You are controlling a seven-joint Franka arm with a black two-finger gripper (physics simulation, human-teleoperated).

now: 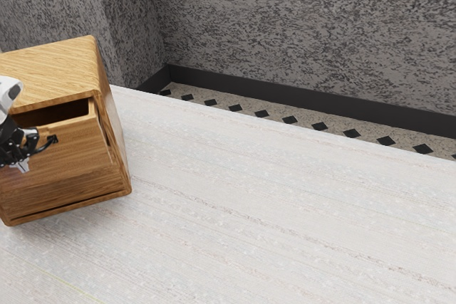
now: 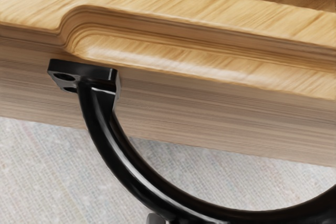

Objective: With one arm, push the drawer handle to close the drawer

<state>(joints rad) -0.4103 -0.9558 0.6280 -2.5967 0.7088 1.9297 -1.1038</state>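
Handle (image 2: 119, 156) on drawer (image 1: 82, 154), drawer in cabinet (image 1: 60, 65), cabinet on table (image 1: 285, 197), exterior view's left

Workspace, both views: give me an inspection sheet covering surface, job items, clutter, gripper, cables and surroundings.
Surface: pale, faintly streaked tabletop, under the cabinet.
Job items: wooden cabinet; its drawer is partly open, with a dark gap above the front; black curved handle bolted-style to the drawer front.
Clutter: nothing seen.
Gripper: beside the handle at the exterior view's left edge; contact cannot be confirmed.
Cables: nothing seen.
Surroundings: mottled grey wall, dark baseboard, floor with black diamonds.
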